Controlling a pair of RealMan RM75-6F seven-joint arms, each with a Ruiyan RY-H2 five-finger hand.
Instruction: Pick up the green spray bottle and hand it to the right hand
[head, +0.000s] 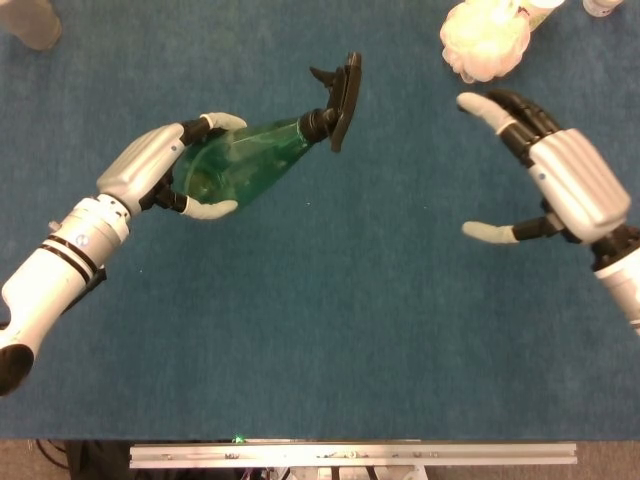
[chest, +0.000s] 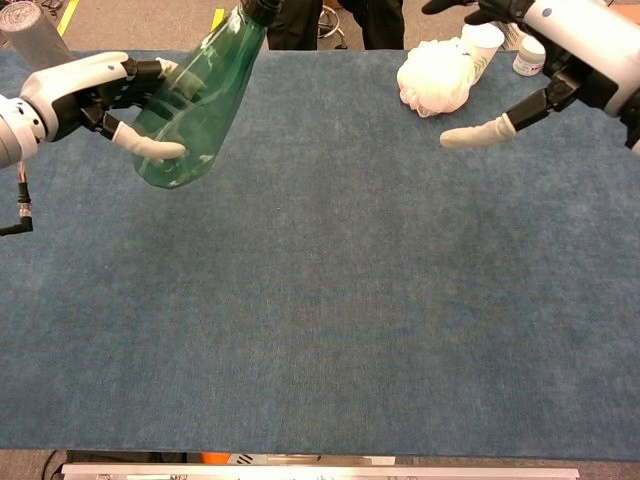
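My left hand (head: 160, 172) (chest: 95, 95) grips the wide base of the green spray bottle (head: 245, 168) (chest: 195, 105) and holds it above the blue table. Its black spray head (head: 340, 92) points up and to the right, toward the middle; in the chest view the head is cut off by the top edge. My right hand (head: 555, 180) (chest: 545, 60) hovers at the right with fingers spread wide and nothing in it, its palm turned toward the bottle. A wide gap separates it from the spray head.
A white mesh bath pouf lies at the back right, beside a white cup (chest: 482, 42) and a small white jar (chest: 531, 55). A grey cylinder (head: 28, 20) (chest: 30, 40) stands at the back left corner. A metal rail (head: 350, 455) runs along the front edge.
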